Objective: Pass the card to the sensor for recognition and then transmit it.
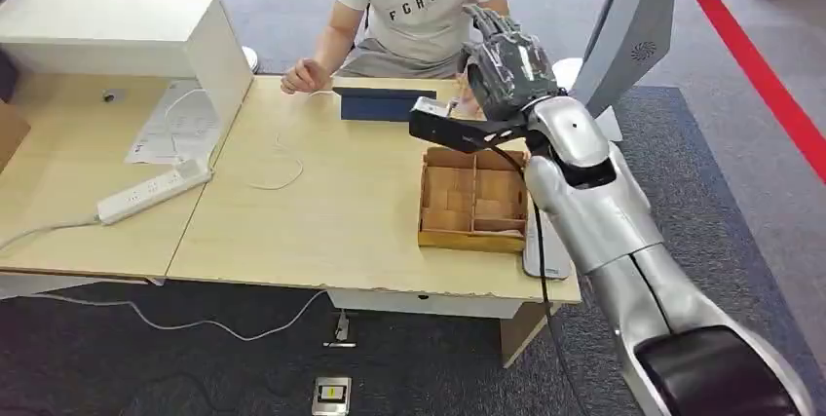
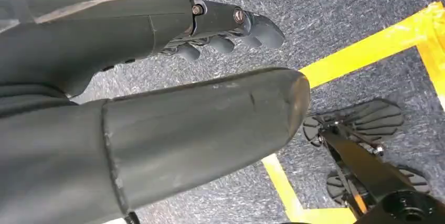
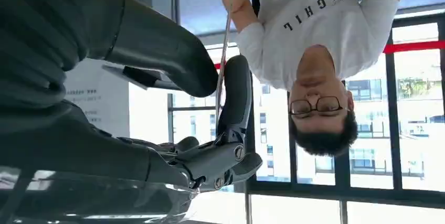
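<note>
The right hand (image 1: pixel 508 63) was raised above the far edge of the table (image 1: pixel 321 211), its thumb and a finger pinching the thin card (image 3: pixel 224 51), seen edge-on in the right wrist view. Just below lay the dark blue sensor (image 1: pixel 382 104) and a wooden divided tray (image 1: pixel 474 202). Beyond sat a person (image 1: pixel 421 7) in a white shirt reading "FCHIL". The left hand (image 2: pixel 231 24) hung over grey carpet, fingers open, holding nothing.
</note>
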Controlling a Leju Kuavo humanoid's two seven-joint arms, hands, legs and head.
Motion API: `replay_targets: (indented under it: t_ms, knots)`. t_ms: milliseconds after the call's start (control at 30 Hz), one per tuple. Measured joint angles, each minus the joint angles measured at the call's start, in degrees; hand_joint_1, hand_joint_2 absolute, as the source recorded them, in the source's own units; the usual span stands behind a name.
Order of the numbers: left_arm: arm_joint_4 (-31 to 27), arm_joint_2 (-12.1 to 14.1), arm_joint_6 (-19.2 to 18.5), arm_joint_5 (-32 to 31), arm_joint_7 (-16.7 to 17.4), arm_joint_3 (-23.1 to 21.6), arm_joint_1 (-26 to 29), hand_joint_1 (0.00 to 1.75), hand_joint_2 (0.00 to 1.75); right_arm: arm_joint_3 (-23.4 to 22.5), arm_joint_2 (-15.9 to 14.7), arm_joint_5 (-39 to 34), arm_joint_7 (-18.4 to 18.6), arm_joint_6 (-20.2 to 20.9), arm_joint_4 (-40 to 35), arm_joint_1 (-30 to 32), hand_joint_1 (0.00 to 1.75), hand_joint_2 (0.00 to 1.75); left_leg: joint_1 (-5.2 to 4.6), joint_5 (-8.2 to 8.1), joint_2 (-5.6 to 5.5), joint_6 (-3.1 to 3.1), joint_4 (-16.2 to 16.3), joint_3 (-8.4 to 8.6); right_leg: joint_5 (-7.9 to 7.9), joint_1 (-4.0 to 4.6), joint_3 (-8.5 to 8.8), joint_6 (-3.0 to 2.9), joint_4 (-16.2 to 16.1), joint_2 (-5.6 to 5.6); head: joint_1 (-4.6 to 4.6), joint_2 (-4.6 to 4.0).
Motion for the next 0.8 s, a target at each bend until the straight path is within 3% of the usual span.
replay_targets:
  t_ms: [300,767,800]
  knots:
    - [0.0,-0.5,0.2,0.1,0.2,-0.5,0.0,0.0,0.0,2.8,4.0,4.7,4.6,2.6,11.2,-4.9,1.75,1.75,0.0,0.0,0.0,0.0,0.0,-0.01,-0.01,0.01,-0.01,-0.01,0.0,0.0,0.02,0.0]
    - [0.0,-1.3,0.6,1.7,2.0,-0.5,0.2,0.0,0.0,5.0,4.6,7.0,3.5,1.5,17.7,-5.3,1.75,1.75,0.0,0.0,0.01,0.0,0.0,0.01,-0.01,0.01,-0.02,-0.01,0.0,0.0,0.02,0.0]
    - [0.0,-1.3,0.6,1.6,2.0,-0.5,0.2,0.0,0.0,5.1,4.6,7.3,3.4,1.2,18.0,-5.3,0.0,1.75,0.01,0.0,0.02,0.0,0.0,0.0,-0.01,0.01,-0.03,-0.01,0.0,0.0,0.02,0.0]
